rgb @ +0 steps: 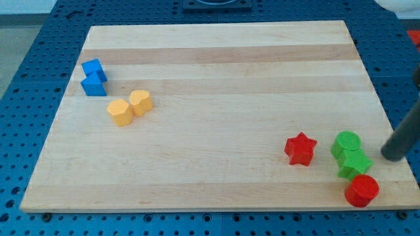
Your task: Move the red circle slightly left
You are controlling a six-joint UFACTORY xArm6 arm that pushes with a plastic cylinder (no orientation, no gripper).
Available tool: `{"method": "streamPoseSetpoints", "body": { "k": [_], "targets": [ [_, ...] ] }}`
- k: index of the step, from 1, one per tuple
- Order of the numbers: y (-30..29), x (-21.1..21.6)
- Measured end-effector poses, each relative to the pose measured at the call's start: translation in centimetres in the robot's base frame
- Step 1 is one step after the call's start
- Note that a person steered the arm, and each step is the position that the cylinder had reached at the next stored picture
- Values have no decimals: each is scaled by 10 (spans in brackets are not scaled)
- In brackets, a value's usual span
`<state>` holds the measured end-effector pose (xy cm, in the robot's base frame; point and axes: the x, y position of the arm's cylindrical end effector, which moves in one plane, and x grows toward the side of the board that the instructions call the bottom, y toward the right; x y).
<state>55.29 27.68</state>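
The red circle (361, 190) lies near the board's bottom right corner. Just above it, touching or nearly so, sit a green block (354, 163) and a green circle (346, 142). A red star (300, 149) lies to their left. My tip (392, 156) is at the view's right edge, right of the green blocks and up and to the right of the red circle, apart from it.
Two blue blocks (94, 77) sit at the upper left of the wooden board (216, 59). A yellow hexagon (119, 112) and a yellow heart (140, 102) lie beside each other below them. The board rests on a blue perforated table.
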Motion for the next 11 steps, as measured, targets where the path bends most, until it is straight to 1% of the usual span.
{"method": "streamPoseSetpoints", "body": {
  "k": [1,3,4,5,7,8,9,10,11],
  "targets": [
    [5,36],
    [6,43],
    [12,65],
    [-4,65],
    [-95,65],
    [-112,65],
    [-114,65],
    [-113,54],
    [-113,52]
  ]
}}
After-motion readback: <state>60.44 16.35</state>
